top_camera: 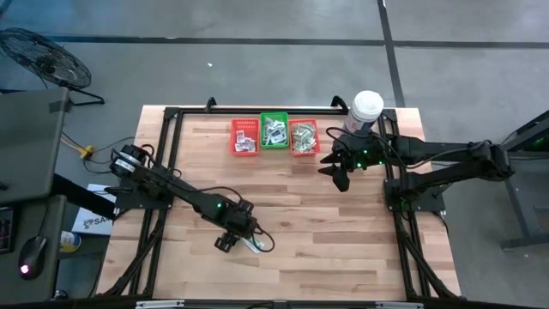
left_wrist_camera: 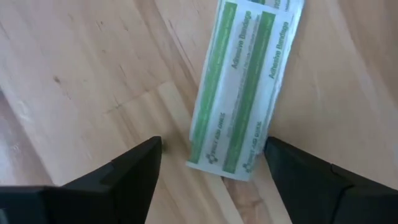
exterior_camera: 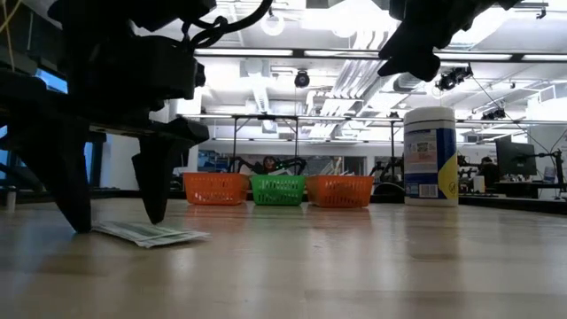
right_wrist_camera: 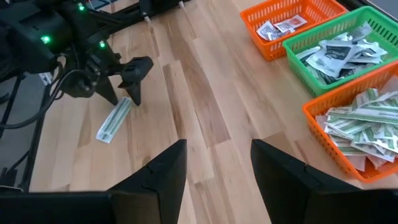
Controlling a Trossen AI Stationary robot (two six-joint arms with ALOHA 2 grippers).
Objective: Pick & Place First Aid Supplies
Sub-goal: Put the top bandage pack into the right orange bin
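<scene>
Straddling a green-and-white adhesive bandage strip [left_wrist_camera: 244, 87] on the wooden table [top_camera: 343, 232], lower centre-left, the left gripper [top_camera: 230, 239] stands fingers apart. Right gripper [top_camera: 339, 174], fingers apart, empty, hovers near three baskets [top_camera: 274, 136] and white tub [top_camera: 364, 112] at top.

A wooden plank table [top_camera: 326, 232] stands on a grey concrete floor [top_camera: 257, 64] crossed by dark seams. A black fan [top_camera: 43, 58] sits beside the table. Behind it — bright ceiling lights [exterior_camera: 354, 18], exposed ducts [exterior_camera: 350, 75] and distant desks with monitors [exterior_camera: 514, 158].
</scene>
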